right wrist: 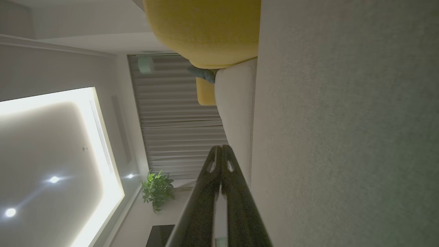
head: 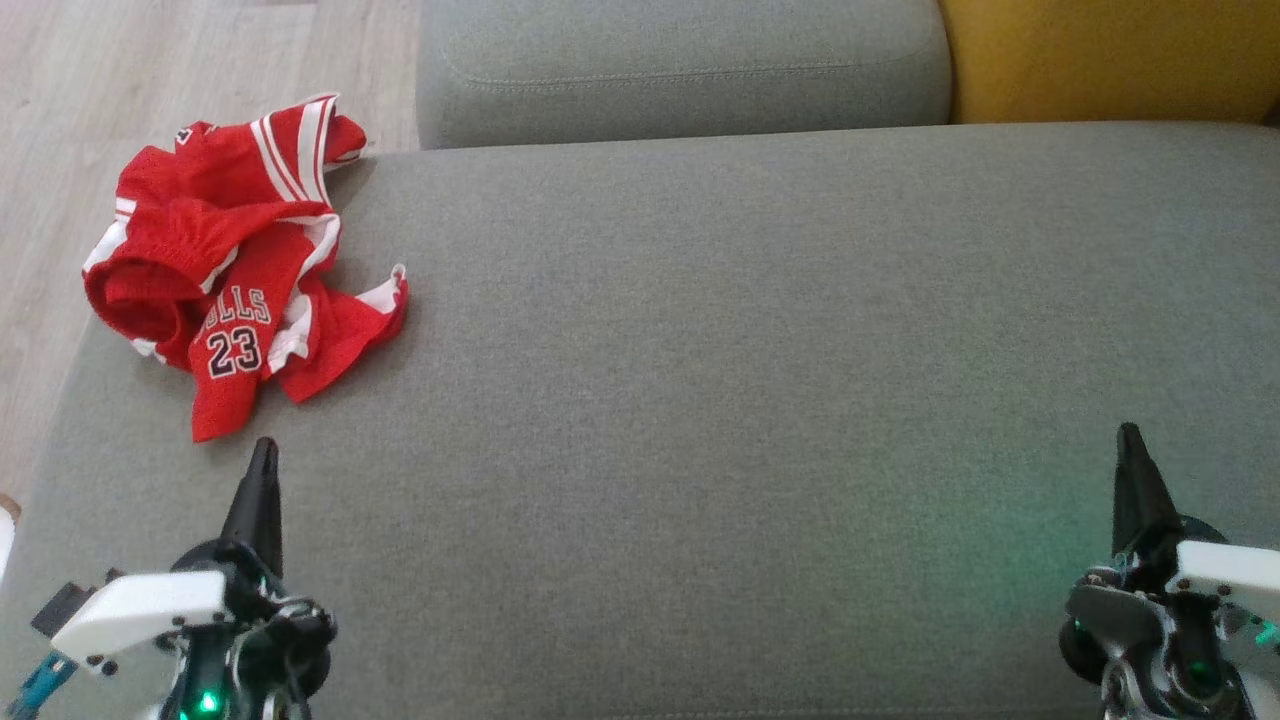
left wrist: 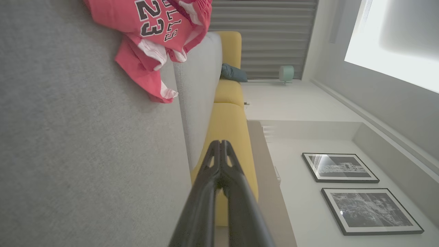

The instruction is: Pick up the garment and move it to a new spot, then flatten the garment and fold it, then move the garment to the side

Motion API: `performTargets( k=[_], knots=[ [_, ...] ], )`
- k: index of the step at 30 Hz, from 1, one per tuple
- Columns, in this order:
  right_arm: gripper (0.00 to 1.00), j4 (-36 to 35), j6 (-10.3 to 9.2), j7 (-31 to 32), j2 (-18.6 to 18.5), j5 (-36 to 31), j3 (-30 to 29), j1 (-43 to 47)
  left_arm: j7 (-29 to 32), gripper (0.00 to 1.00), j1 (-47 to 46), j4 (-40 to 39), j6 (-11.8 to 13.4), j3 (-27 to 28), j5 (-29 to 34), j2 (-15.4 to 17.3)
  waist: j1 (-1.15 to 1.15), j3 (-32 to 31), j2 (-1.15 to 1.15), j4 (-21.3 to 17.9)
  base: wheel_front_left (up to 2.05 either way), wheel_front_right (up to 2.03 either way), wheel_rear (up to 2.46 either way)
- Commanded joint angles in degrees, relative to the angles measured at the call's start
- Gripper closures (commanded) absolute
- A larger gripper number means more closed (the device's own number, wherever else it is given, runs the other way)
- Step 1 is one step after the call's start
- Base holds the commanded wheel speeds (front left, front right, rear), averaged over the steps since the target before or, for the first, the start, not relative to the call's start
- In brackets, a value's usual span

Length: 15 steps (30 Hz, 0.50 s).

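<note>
While one crumpled red garment (head: 240, 265) lies at ten o'clock on the grey sofa seat (head: 750, 380), two empty end effectors, left (head: 262, 455) and right (head: 1130, 440), hover closed; wood floor (head: 60, 120) beyond.

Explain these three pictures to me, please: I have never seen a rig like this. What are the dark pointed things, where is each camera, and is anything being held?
The dark points are the robot's two grippers, each a pair of long fingers pressed together. The wide picture comes from its head, looking down at a grey sofa seat: left gripper at lower left, right gripper at lower right. The other two come from cameras on the wrists, looking along the fingers, so the room appears turned sideways. A crumpled red jersey lies on the seat's far left corner, just ahead of the left gripper. Both grippers are shut and hold nothing.
</note>
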Motion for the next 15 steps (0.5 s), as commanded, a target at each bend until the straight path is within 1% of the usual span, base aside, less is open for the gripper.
performTargets(
  k=[1, 5, 15],
  knots=[
    [0.00, 0.0, 0.00, 0.0, 0.0, 0.0, 0.0, 0.0, 0.0, 0.00, 0.0, 0.0, 0.0, 0.0, 0.0, 0.0, 0.00, 0.0, 0.00, 0.0, 0.00, 0.00, 0.00],
    [0.00, 2.8, -0.06, -0.2, 0.2, 0.0, 0.3, 1.3, -0.2, 0.00, 1.5, 2.7, 0.1, -0.3, 0.1, -0.3, 0.00, 0.0, 0.00, 0.0, 0.00, 0.00, 0.00],
    [0.00, 2.1, -0.03, -1.7, 0.2, -0.9, 1.8, 1.4, -1.7, 0.00, 1.9, 1.6, 0.2, -1.6, 0.7, -0.3, 0.00, 0.0, 0.00, 0.0, 0.00, 0.00, 0.00]
  ],
)
